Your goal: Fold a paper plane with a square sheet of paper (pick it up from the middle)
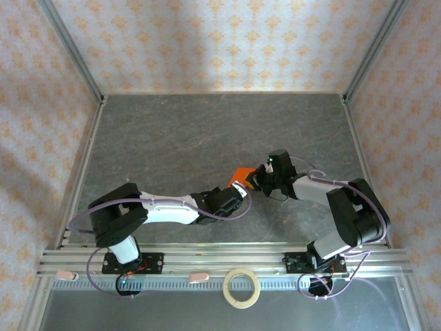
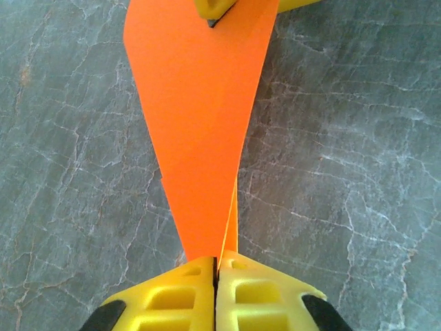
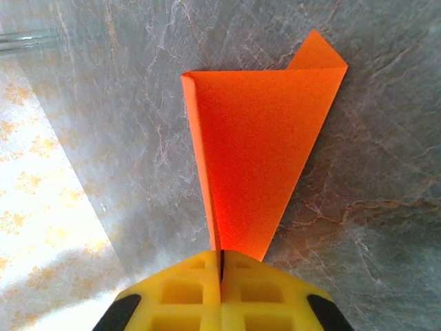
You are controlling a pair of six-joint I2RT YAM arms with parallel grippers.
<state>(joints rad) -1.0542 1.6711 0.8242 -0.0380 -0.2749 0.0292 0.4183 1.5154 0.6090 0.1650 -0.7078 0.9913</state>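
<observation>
The paper plane (image 1: 241, 174) is a bright orange folded wedge held just above the dark table, mid-table between both arms. In the left wrist view the plane (image 2: 196, 110) narrows toward my left gripper (image 2: 216, 265), whose yellow jaws are shut on its narrow end. The right gripper's fingers (image 2: 210, 8) show at the plane's wide far end. In the right wrist view the plane (image 3: 258, 145) fans out from my right gripper (image 3: 222, 258), shut on its edge, with a folded corner sticking up at the far right. From above, the left gripper (image 1: 236, 192) and the right gripper (image 1: 258, 181) meet at the paper.
A pale tape ring (image 1: 241, 287) lies on the near ledge in front of the aluminium rail (image 1: 220, 261). Patterned walls enclose the grey stone-look table (image 1: 207, 131) on three sides.
</observation>
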